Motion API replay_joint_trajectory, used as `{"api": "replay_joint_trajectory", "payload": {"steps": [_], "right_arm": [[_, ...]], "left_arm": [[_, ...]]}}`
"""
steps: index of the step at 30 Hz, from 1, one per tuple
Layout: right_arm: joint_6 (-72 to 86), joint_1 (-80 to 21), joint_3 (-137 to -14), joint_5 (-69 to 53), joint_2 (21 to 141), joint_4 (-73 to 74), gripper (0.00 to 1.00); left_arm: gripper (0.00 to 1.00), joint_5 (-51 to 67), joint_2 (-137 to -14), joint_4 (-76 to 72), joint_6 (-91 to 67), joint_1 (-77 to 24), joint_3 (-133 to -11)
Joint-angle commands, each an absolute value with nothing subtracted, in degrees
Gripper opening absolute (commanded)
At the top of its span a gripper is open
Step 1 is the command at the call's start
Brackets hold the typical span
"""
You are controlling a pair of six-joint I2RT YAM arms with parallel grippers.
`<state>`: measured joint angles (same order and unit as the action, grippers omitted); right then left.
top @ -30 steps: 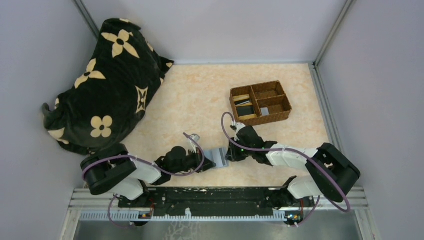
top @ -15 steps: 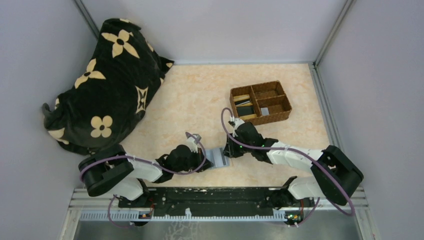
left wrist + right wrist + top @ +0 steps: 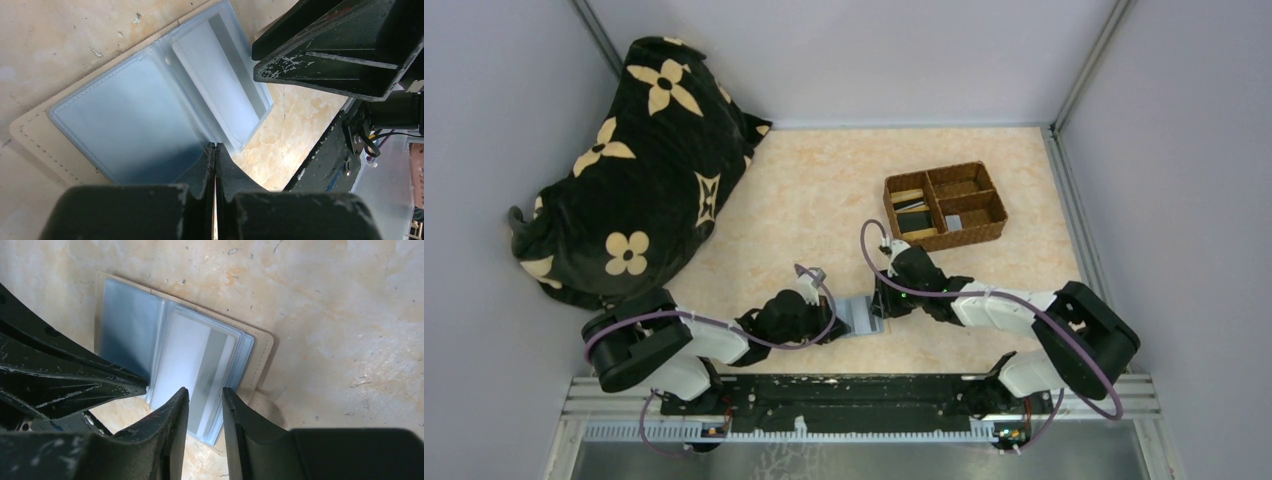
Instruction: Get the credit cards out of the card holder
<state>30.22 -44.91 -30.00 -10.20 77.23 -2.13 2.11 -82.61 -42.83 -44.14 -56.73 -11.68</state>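
Peach-marbled tabletop (image 3: 824,190) between pale grey walls (image 3: 874,60)

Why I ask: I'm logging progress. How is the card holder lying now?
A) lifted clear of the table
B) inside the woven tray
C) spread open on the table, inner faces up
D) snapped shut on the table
C: the card holder lies spread open on the table, with its pale blue-grey inner faces turned up.

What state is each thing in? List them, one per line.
Holder: open flat on table.
Card: in holder's sleeve.
Left hand: shut, tips at holder's edge.
Right hand: open, over the card's sleeve.
Tray: upright, items in compartments.
Bag: slumped, far left.
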Motion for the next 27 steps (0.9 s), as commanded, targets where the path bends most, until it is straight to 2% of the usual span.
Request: {"api": "replay_joint_trajectory", "payload": {"steps": [1,5,27], "right_arm": [[29.5,-45.7,-29.8,-10.0,78.4,-5.5,0.34],[29.5,-45.7,-29.5,-10.3,79.1,-5.9,0.42],[34.1,-47.1,-27.3,-19.8,80.0,-14.7,0.42]], "left_arm": [[0.0,1.0,-82.7,-39.5,-43.9,-56.4,-10.1],[0.0,1.0,-82.9,-39.8,-43.9,-56.4,-10.1],[0.0,1.8,-84.3,-41.7,-44.3,-56.4,-10.2]]}}
